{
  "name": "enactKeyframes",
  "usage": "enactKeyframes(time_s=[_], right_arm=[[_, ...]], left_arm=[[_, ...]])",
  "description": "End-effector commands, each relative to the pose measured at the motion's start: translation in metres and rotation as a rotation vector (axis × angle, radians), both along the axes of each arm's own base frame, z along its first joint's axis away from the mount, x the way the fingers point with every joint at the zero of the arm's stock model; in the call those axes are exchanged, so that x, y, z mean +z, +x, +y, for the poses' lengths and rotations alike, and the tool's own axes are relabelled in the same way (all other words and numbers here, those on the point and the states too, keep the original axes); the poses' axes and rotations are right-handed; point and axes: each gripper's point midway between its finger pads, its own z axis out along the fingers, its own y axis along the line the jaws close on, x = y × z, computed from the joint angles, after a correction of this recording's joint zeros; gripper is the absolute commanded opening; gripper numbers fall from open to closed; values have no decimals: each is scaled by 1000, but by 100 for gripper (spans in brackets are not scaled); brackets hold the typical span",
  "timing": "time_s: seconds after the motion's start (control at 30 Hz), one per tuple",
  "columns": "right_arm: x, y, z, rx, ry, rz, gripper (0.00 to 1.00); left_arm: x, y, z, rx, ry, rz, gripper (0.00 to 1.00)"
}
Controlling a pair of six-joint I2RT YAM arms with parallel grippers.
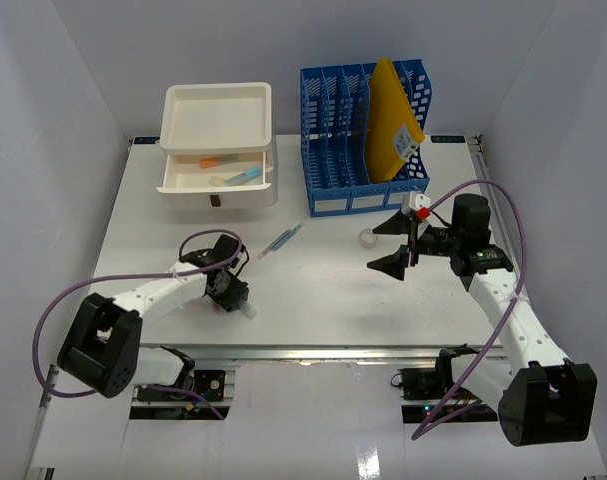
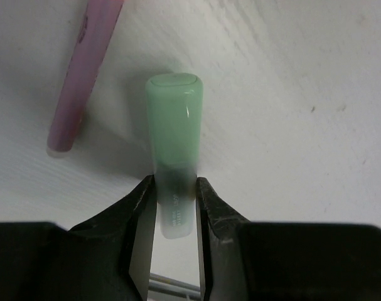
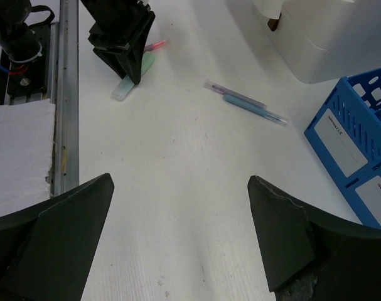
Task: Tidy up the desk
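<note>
The white desk (image 1: 333, 300) has a silver rail (image 1: 313, 351) along its front edge. My left gripper (image 1: 230, 293) is low at the front left and shut on a green highlighter (image 2: 174, 128) that lies on the desk; its pale end (image 1: 251, 312) sticks out. A pink pen (image 2: 83, 69) lies just beside it. My right gripper (image 1: 373, 248) is open and empty above the desk, right of centre. The right wrist view shows its wide-apart fingers (image 3: 64, 219), the highlighter (image 3: 132, 80), and a purple and a blue pen (image 3: 246, 101) lying together.
A white three-drawer box (image 1: 219, 150) stands at the back left, its top drawer open with small items inside. A blue file organizer (image 1: 363, 140) holding a yellow envelope (image 1: 391, 120) stands at the back centre. A small clear round thing (image 1: 368, 238) lies in front of it.
</note>
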Motion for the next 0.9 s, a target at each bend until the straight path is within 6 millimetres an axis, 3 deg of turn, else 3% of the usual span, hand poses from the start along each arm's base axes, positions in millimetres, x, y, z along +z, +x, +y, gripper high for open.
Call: enactKeyframes(time_s=[0.0, 0.13, 0.23, 0.3, 0.43, 0.5, 0.53, 0.6, 0.63, 0.73, 0.87], right_arm=[[9, -3, 0, 18, 28, -34, 94], [8, -2, 0, 18, 31, -30, 95], [7, -1, -1, 11, 30, -31, 94], [7, -1, -1, 11, 29, -32, 95], [5, 0, -3, 6, 25, -38, 95], [5, 1, -3, 5, 24, -38, 95], [4, 1, -3, 3, 24, -36, 95], [3, 1, -4, 5, 24, -35, 95], [3, 1, -4, 4, 24, -33, 95], [2, 1, -5, 0, 23, -36, 95], [2, 2, -6, -1, 23, -38, 95]], left_arm=[[24, -6, -6, -39, -41, -105, 2], [76, 2, -21, -53, -170, -287, 0], [143, 16, -24, -24, -264, -486, 0], [170, 25, -23, -13, -272, -552, 0], [239, 63, -21, 24, -211, -686, 0], [284, 83, -14, 67, -191, -774, 0], [287, 98, -15, 79, -173, -769, 0], [319, 129, -2, 133, -202, -804, 0], [313, 143, -1, 154, -217, -777, 0], [307, 173, 32, 273, -276, -741, 0], [298, 198, 54, 373, -299, -707, 0]])
